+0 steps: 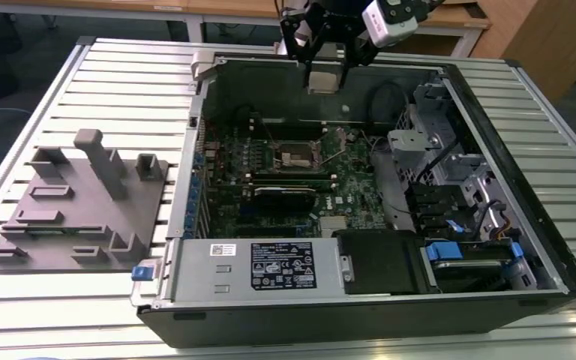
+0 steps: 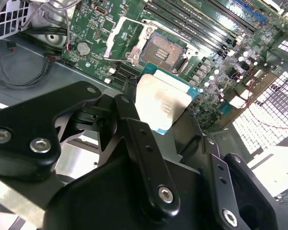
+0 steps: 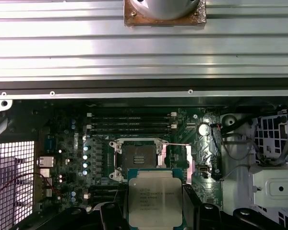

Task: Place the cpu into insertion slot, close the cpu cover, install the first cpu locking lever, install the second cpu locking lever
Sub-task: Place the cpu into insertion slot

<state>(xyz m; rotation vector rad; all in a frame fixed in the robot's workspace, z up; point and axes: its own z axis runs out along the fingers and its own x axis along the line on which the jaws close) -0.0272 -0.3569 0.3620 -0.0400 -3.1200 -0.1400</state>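
Note:
My gripper (image 1: 325,73) hangs above the motherboard in the open computer case (image 1: 198,97), shut on the cpu (image 1: 323,81), a flat square chip with a grey metal top. In both wrist views the cpu (image 2: 163,100) (image 3: 155,196) sits between the black fingers (image 2: 134,129) (image 3: 203,213). The insertion slot (image 1: 296,156) (image 2: 162,48) (image 3: 136,158) lies bare on the green motherboard (image 1: 353,195), below and ahead of the chip. The cpu cover (image 2: 121,34) (image 3: 178,157) is swung open beside the slot.
The case lies on a slatted metal table (image 1: 118,75). A grey fixture block (image 1: 78,202) sits at the exterior view's left. Inside are a black expansion card (image 1: 286,191), a power supply (image 1: 258,266), drive cages (image 1: 458,180), memory slots (image 3: 129,122) and loose cables (image 2: 19,72).

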